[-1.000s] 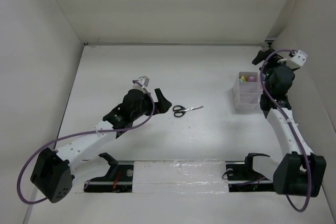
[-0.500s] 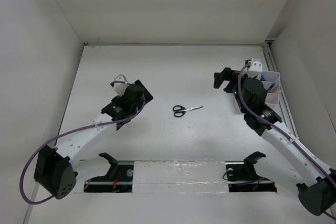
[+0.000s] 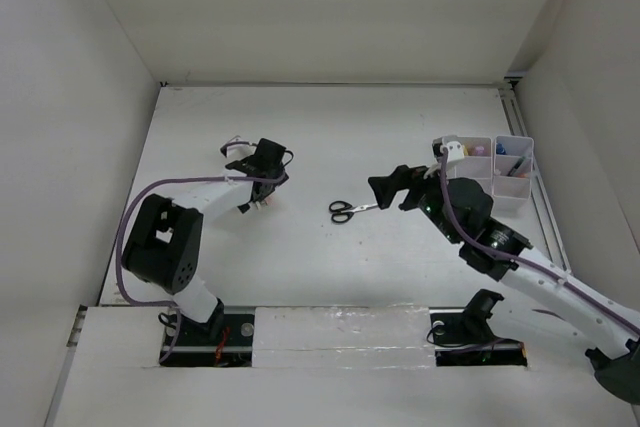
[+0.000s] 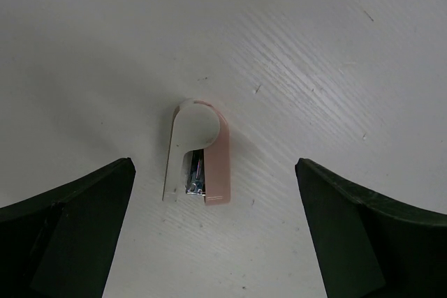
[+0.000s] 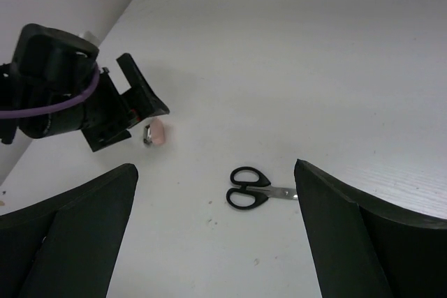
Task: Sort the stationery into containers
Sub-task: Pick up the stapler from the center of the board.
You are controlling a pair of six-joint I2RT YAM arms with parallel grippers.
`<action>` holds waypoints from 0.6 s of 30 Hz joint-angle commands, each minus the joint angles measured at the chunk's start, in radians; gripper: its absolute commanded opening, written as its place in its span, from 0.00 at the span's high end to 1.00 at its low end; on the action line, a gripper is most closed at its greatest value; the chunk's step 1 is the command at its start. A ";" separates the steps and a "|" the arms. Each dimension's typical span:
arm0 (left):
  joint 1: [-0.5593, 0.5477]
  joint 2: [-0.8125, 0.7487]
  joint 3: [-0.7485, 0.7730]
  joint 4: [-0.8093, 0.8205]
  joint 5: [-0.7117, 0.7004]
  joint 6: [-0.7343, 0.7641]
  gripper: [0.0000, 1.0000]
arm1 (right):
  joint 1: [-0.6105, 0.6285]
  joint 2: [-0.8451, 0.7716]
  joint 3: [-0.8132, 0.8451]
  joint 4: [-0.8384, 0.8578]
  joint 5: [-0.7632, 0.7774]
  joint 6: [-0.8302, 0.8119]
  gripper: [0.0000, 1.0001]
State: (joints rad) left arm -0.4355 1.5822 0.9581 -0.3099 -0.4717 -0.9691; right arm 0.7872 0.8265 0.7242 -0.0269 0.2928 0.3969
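White desk point(image 3: 340, 127) fills the floor of a plain, pale-walled enclosure, with both arm bases bolted along its near edge. Just beyond them, near the middle, black-handled scissors point(image 3: 352, 210) lie flat and closed, handles to the left and blades pointing right. The right end effector point(image 3: 395, 192) hangs just beside the blade tips with its fingers spread wide and nothing between them. In its own wrist view the scissors sit on the desk between the two dark fingers, untouched. At about the same depth on the left, the left end effector point(image 3: 264, 182) points down over a small pink-and-white item point(image 4: 199, 151) with a bit of metal showing in its middle. This one is also fully spread and empty, and the item lies on the desk between the fingers, clear of both. Farther back on the right stand the white bins point(image 3: 511, 195), joined side by side near the right wall. Small coloured pieces show inside, too small to name.
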 commanded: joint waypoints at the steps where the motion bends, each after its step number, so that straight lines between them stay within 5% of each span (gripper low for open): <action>1: -0.002 0.012 0.044 0.002 0.016 0.015 0.00 | 0.015 -0.032 0.003 0.013 0.019 0.023 0.00; 4: -0.002 0.021 0.021 0.028 0.037 0.015 0.02 | 0.015 -0.041 -0.008 0.022 0.008 0.023 0.00; 10: -0.002 0.042 -0.012 0.028 0.074 0.024 0.24 | 0.015 0.000 -0.017 0.053 0.008 0.032 0.00; 13: 0.030 0.064 -0.036 0.028 0.088 0.033 0.24 | 0.015 0.011 -0.017 0.077 -0.003 0.042 0.00; 18: 0.052 0.064 -0.056 0.049 0.111 0.043 0.46 | 0.015 0.011 -0.017 0.078 -0.012 0.042 0.00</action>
State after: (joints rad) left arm -0.3958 1.6470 0.9226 -0.2668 -0.3767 -0.9375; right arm 0.7937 0.8452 0.7033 -0.0147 0.2897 0.4267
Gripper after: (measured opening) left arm 0.568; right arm 0.999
